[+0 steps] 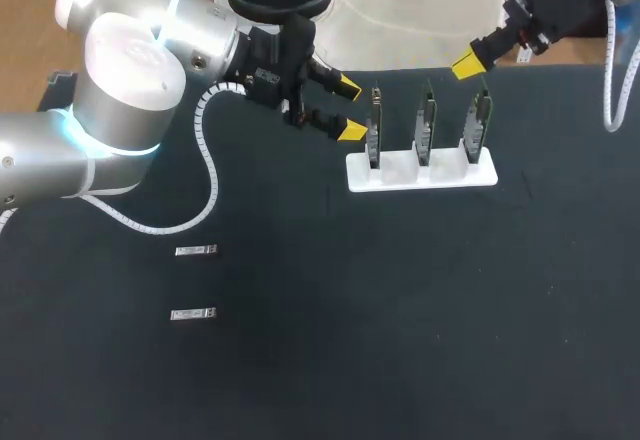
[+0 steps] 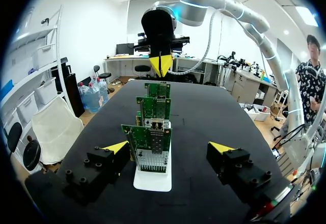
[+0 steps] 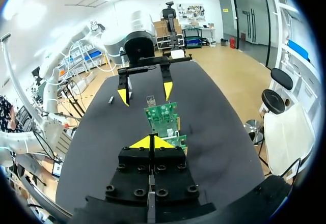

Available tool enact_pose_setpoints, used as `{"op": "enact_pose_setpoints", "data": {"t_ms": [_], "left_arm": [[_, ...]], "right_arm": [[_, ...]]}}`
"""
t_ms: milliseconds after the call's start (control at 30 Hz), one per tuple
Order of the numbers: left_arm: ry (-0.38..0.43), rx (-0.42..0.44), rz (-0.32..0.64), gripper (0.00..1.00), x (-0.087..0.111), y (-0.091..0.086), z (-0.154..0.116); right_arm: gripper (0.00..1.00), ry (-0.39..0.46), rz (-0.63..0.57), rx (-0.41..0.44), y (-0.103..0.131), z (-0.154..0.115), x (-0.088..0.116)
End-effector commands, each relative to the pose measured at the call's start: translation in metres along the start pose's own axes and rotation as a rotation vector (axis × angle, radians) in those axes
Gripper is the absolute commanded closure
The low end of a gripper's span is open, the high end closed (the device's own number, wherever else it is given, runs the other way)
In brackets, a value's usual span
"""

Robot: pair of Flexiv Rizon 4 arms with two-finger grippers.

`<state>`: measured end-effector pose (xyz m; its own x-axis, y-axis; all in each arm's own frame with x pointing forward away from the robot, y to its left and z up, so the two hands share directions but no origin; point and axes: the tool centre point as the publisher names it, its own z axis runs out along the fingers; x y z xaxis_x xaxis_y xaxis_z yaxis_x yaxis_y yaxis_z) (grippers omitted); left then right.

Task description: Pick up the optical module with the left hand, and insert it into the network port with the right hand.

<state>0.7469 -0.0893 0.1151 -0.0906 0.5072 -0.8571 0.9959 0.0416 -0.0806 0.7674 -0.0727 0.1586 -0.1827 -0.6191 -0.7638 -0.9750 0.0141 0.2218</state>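
On the black bench [image 1: 420,340], three green network cards are standing upright in a white holder [image 1: 421,174]. From above they are showing only their edges, so their ports are hard to make out there. From the left wrist, the nearest card [image 2: 151,145] is showing a metal port cage [image 2: 153,124] near its upper edge and is hiding most of the two cards behind it. The right arm is being cut off at the head view's upper right corner.

Two optical modules are lying flat on the bench, well apart from the holder on the left arm's side. They are the upper module [image 1: 195,251] and the lower module [image 1: 192,314], near each other, with neither touching a gripper.

The left gripper [image 1: 346,108] is hanging at a downward slant just beside the holder's left end. Its fingers are spread wide and empty, pointing along the row of cards. The right gripper [image 1: 470,63] is hovering just above the rightmost card [image 1: 477,125], with its yellow tips pressed together on nothing.
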Motion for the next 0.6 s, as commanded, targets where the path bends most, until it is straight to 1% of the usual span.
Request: {"op": "enact_pose_setpoints", "data": {"t_ms": [33,133,600], "left_arm": [[0.004,0.002,-0.001,0.00,-0.0007,0.0012,0.0003],[0.004,0.002,-0.001,0.00,-0.0007,0.0012,0.0003],[0.004,0.002,-0.001,0.00,-0.0007,0.0012,0.0003]], "right_arm": [[1.00,0.014,-0.002,0.008,0.0031,0.0031,0.0014],[1.00,0.028,0.001,0.018,0.0037,0.0069,0.0036],[1.00,0.021,0.006,0.012,0.0003,0.0116,0.0059]]}}
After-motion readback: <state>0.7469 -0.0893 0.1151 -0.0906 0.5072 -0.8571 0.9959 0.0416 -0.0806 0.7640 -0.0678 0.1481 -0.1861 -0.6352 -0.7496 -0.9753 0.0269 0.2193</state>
